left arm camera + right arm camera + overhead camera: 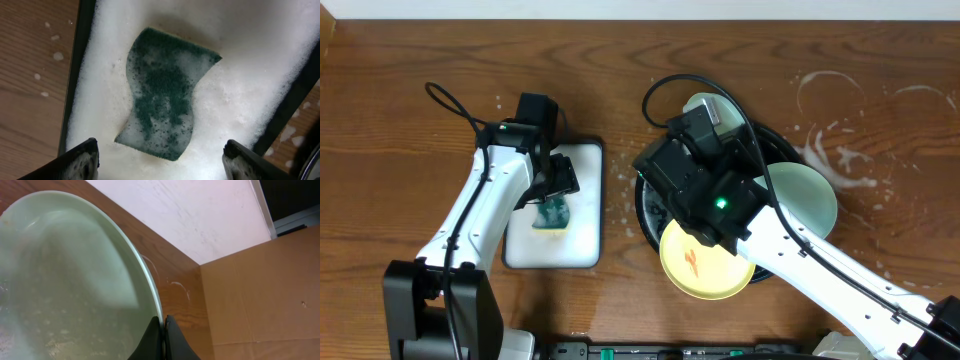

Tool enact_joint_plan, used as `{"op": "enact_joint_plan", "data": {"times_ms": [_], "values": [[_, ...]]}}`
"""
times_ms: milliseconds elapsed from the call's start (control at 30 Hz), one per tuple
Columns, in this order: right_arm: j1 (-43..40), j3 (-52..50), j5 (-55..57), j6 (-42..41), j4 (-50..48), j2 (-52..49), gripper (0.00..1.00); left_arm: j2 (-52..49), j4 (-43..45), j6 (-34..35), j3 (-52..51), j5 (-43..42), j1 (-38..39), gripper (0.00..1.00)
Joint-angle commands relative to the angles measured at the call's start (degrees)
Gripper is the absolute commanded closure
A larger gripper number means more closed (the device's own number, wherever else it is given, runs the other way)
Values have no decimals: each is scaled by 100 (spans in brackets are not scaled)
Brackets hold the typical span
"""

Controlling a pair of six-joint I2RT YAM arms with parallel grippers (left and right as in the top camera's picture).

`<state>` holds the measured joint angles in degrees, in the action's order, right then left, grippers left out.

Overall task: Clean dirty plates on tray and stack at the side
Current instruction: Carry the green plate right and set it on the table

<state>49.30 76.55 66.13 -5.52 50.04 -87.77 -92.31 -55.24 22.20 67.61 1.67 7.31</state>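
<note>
A green sponge point(162, 95) lies in the white tray point(575, 245), the left gripper point(161, 159) wide above. The right gripper point(163, 332) pinches a mint plate point(70, 280), seemingly over the black tray point(646, 208) bearing a yellow plate point(705, 265); tabletop point(880, 140) soapy.

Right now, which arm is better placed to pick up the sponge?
Left. The left gripper hangs open directly over the green sponge in the foamy white tray; the right gripper is shut on a mint-green plate's rim.
</note>
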Motion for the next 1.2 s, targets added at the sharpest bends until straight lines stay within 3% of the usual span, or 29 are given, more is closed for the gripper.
{"op": "enact_joint_plan", "data": {"times_ms": [0,333,800,967,1133,1167], "values": [[-35,68,90,-105,-17,118,99,-17,-13,-28,-24,26,-17,20],[122,70,181,1211,-313,118,99,-17,-13,-31,-24,26,-17,20],[431,68,732,1172,-313,118,99,-17,-13,-31,-24,26,-17,20],[199,68,219,540,-269,118,99,-17,-13,-28,-24,26,-17,20],[-717,55,-1241,-518,-44,118,99,-17,-13,-28,-24,26,-17,20],[-1141,72,-1934,-1058,133,140,99,-17,-13,-28,-24,26,-17,20]]}}
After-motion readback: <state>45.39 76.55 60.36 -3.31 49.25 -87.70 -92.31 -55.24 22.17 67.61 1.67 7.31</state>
